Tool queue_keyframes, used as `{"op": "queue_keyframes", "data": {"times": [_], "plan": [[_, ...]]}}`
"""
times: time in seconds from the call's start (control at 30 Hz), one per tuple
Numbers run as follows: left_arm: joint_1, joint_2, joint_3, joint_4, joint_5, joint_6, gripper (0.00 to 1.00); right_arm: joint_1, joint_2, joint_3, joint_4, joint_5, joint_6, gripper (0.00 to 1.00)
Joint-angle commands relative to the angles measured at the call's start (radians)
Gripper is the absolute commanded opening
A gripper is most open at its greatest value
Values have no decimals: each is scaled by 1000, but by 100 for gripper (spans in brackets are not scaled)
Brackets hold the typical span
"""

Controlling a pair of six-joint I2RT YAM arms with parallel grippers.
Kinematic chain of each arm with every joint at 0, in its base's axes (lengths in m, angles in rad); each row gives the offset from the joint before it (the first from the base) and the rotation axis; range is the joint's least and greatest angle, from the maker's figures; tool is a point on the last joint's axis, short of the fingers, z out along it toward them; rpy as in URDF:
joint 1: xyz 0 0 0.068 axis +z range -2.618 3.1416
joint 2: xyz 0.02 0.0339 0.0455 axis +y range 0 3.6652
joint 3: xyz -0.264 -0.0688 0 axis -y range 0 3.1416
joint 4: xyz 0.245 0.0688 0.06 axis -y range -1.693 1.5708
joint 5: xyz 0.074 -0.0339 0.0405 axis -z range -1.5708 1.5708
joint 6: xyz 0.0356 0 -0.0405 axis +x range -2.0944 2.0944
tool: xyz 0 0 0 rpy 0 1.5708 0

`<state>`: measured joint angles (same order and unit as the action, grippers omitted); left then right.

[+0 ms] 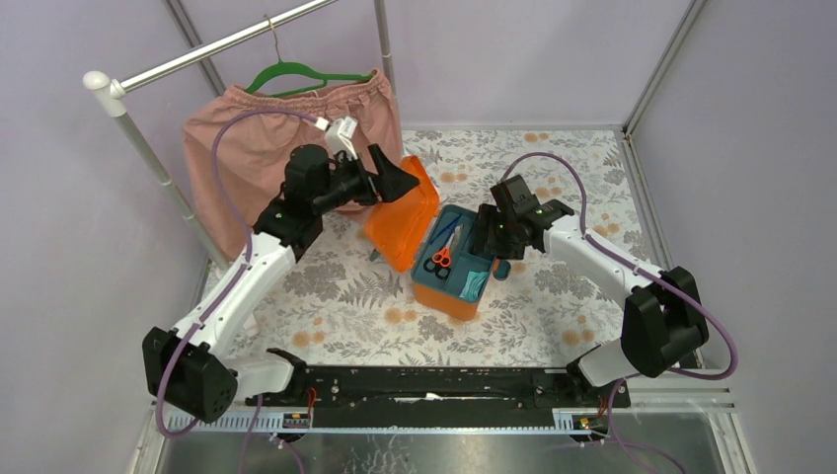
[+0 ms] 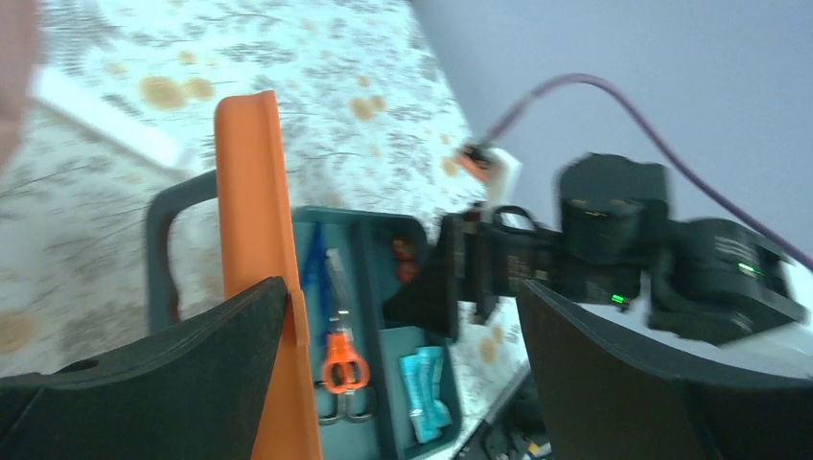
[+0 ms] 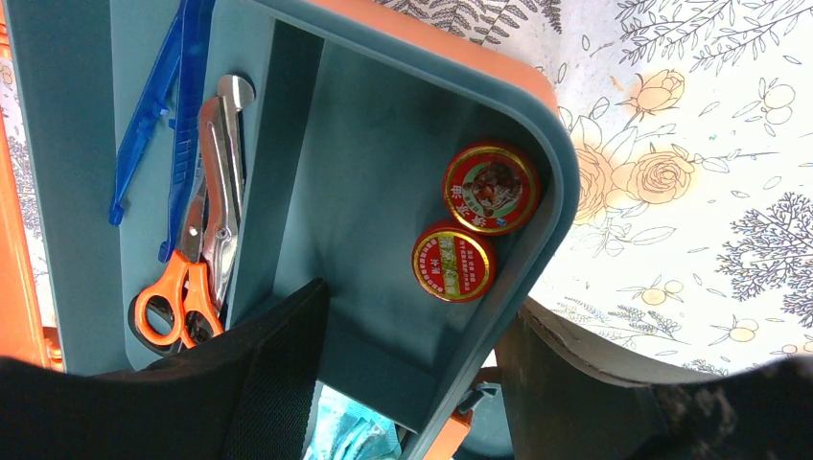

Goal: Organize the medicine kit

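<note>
The medicine kit (image 1: 446, 298), an orange box, stands mid-table with its orange lid (image 1: 407, 219) swung up to the left. Its teal insert tray (image 3: 383, 125) holds orange-handled scissors (image 3: 187, 287), blue tweezers (image 3: 165, 115), two red round tins (image 3: 491, 187) and teal packets (image 2: 427, 381). My left gripper (image 1: 395, 180) (image 2: 401, 292) is open wide at the lid's top edge, and the lid (image 2: 251, 220) lies against the inside of its left finger. My right gripper (image 1: 486, 242) (image 3: 417, 302) is open and straddles the tray's right wall, one finger inside and one outside.
A pink garment (image 1: 259, 138) on a green hanger hangs from a white rail (image 1: 212, 47) at the back left, close behind the left arm. A small dark round piece (image 1: 501, 269) lies on the floral cloth by the box's right side. Walls enclose the table.
</note>
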<state>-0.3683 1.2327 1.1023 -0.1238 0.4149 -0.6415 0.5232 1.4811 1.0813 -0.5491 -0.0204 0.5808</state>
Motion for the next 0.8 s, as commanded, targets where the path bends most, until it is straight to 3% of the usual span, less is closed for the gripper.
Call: {"op": "queue_keyframes", "data": {"times": [0.0, 0.33, 0.77], "plan": [[-104, 48, 6, -27, 111, -82, 98, 17, 48, -21, 81, -73, 9, 67], [-264, 153, -2, 62, 73, -122, 98, 17, 24, -34, 80, -40, 23, 66], [-284, 173, 79, 42, 45, -97, 98, 16, -141, -48, 82, 75, 76, 69]]}}
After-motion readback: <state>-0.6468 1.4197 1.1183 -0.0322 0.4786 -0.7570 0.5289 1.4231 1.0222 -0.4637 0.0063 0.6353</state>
